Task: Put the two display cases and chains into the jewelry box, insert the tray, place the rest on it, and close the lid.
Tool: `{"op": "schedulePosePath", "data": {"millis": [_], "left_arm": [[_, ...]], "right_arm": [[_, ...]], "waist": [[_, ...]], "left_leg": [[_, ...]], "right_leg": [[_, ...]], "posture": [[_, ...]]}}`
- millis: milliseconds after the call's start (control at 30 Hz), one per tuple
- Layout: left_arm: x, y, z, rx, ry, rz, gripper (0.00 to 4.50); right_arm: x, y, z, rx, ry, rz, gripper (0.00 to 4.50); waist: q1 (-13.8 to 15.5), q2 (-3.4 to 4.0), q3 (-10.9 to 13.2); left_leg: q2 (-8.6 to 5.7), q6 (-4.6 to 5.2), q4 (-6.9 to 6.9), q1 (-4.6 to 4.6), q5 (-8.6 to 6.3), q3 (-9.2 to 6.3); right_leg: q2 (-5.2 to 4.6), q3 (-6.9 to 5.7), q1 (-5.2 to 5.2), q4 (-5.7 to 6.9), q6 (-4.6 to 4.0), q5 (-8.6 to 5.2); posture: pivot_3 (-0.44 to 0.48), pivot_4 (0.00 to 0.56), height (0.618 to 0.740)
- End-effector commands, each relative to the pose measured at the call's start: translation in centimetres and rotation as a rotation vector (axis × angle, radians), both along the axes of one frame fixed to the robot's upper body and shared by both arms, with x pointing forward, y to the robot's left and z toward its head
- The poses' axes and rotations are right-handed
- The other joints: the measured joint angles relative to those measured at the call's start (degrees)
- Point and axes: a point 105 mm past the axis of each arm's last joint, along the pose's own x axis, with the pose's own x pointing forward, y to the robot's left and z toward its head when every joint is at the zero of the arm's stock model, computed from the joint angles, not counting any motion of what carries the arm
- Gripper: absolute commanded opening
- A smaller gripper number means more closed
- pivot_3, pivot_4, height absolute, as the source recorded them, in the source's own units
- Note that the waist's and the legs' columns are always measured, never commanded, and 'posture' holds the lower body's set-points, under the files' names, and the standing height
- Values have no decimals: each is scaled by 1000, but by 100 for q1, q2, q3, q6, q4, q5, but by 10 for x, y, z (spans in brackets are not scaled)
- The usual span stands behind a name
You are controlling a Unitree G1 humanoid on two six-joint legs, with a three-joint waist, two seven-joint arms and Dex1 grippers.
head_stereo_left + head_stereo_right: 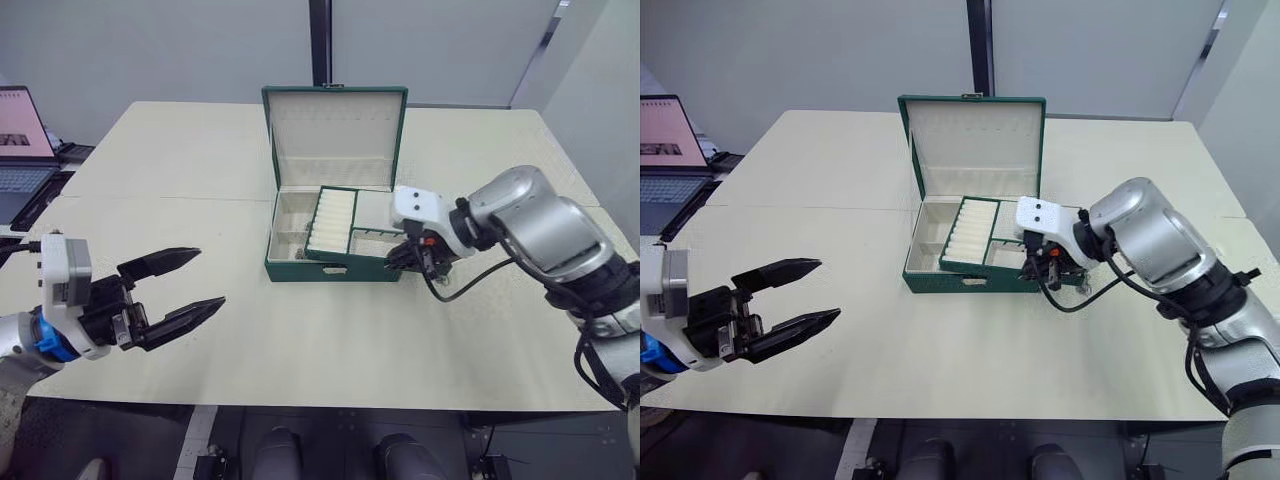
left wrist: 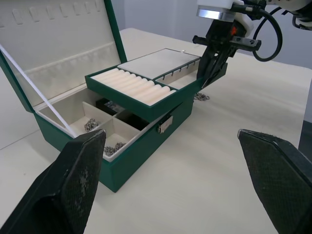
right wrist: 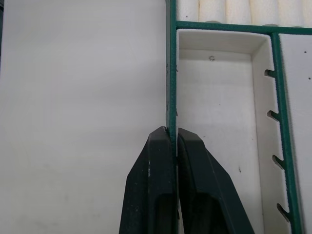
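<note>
The two head views look forward and down over the table (image 1: 300, 350), both taking in the open jewelry box (image 1: 335, 262) at mid-distance. The left wrist view looks low across the table at the box's front. The right wrist view sits very close, seemingly looking straight down on the tray (image 3: 222, 112) rim.

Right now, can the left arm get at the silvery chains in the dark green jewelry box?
Probably yes: the silvery chains lie in the box's uncovered compartments, since the green-rimmed tray held by the right gripper sits over the other side.
</note>
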Motion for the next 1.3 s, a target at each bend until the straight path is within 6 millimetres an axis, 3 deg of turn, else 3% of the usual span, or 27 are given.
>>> {"op": "schedulePosePath", "data": {"millis": [33,533,1300], "left_arm": [[-5,4,9,9,-56,17,4500],[-8,1,12,5,-70,28,4500],[-6,-6,16,-1,-73,28,4500]], "right_arm": [[7,14,18,11,-92,62,21],[28,40,4,15,-107,117,21],[28,68,1,52,-94,163,21]], "waist": [[-5,0,0],[-32,-6,-1],[-127,-11,-4]], "left_leg": [[0,0,1,1,0,0],[1,0,0,1,0,-7],[3,0,-2,1,0,-15]], "right_leg": [[0,0,-1,0,0,0],[1,-8,1,2,0,0],[4,-13,7,5,0,0]], "posture": [[0,150,726],[0,150,726],[0,150,726]]}}
